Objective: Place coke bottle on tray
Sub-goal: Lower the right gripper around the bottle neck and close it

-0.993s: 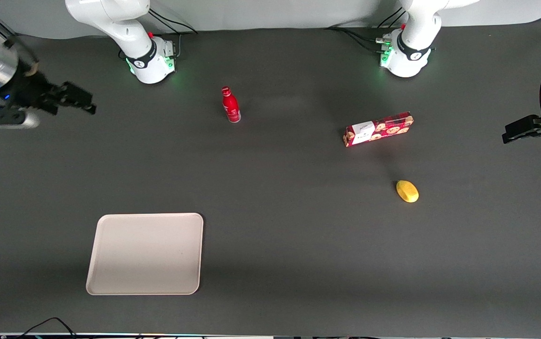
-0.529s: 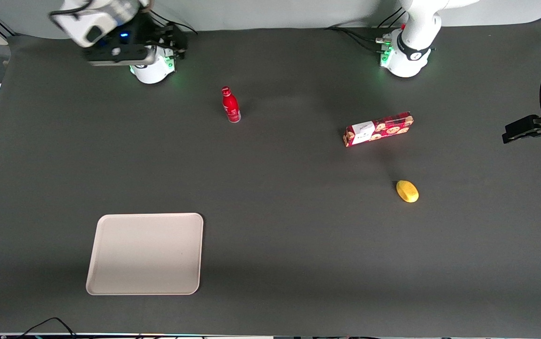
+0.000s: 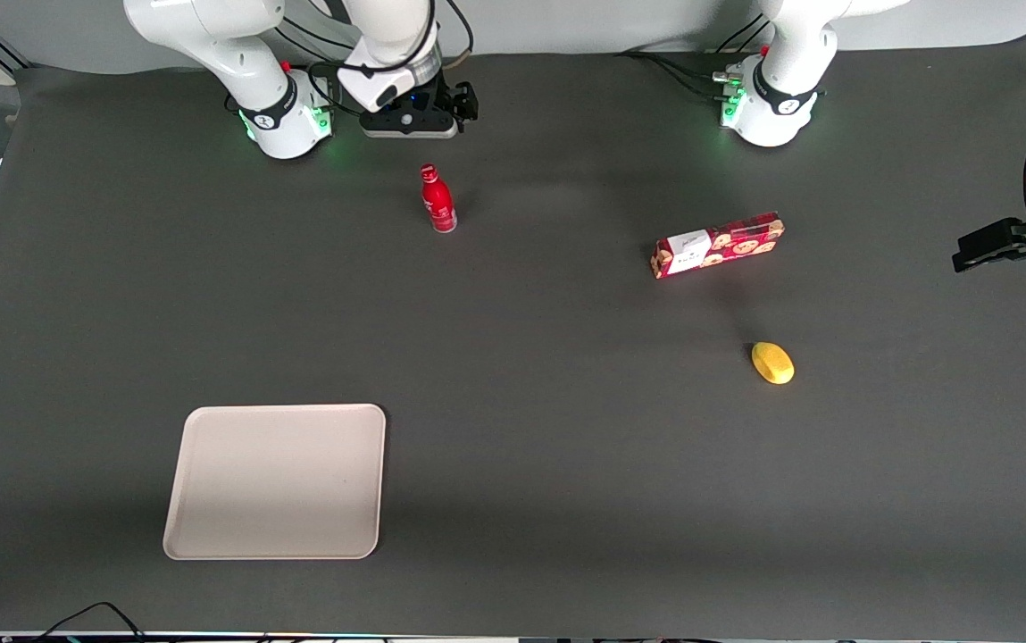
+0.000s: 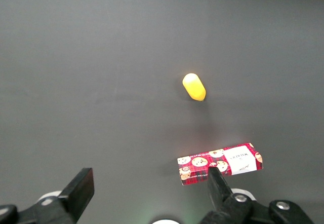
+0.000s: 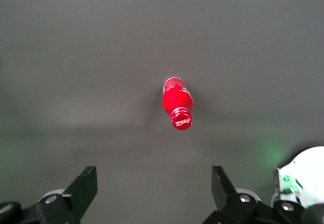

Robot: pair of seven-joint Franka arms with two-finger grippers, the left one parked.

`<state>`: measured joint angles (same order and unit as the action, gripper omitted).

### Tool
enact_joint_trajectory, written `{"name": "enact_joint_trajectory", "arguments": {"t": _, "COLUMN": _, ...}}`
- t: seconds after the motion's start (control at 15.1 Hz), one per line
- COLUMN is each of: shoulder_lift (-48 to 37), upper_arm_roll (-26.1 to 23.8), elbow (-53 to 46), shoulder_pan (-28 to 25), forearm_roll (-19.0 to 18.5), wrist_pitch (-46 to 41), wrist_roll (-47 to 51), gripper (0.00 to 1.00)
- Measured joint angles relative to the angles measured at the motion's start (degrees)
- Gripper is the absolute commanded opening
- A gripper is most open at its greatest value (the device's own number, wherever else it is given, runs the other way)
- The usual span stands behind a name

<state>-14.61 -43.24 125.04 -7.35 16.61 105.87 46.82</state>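
Note:
The coke bottle (image 3: 437,200) is a slim red bottle with a red cap, standing upright on the dark table; the right wrist view looks down on its cap (image 5: 177,110). My gripper (image 3: 441,105) hangs open above the table, farther from the front camera than the bottle and apart from it, with nothing between its fingers (image 5: 83,188). The beige tray (image 3: 276,481) lies flat near the table's front edge, with nothing on it, well nearer the camera than the bottle.
A red cookie box (image 3: 717,245) lies toward the parked arm's end, also seen in the left wrist view (image 4: 220,163). A yellow lemon-like fruit (image 3: 772,363) sits nearer the camera than the box. The working arm's white base (image 3: 285,112) stands beside the gripper.
My gripper has swung from the working arm's edge of the table, past its base, to a spot just above and close to the bottle. Bottle and tray have not moved.

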Motion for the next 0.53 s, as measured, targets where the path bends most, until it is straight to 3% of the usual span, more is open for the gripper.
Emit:
{"name": "enact_joint_trajectory", "arguments": {"t": 0.2, "shoulder_lift": -2.7, "upper_arm_roll": -4.0, "elbow": 8.92, "shoulder_pan": 0.01, "forearm_roll": 0.33, "wrist_pitch": 9.09, "wrist_roll": 1.13, "gripper": 1.0}}
{"name": "enact_joint_trajectory", "arguments": {"t": 0.53, "shoulder_lift": -3.59, "upper_arm_roll": -6.42, "elbow": 16.95, "shoulder_pan": 0.05, "forearm_roll": 0.34, "wrist_pitch": 19.33, "wrist_roll": 1.34, "gripper": 1.0}}
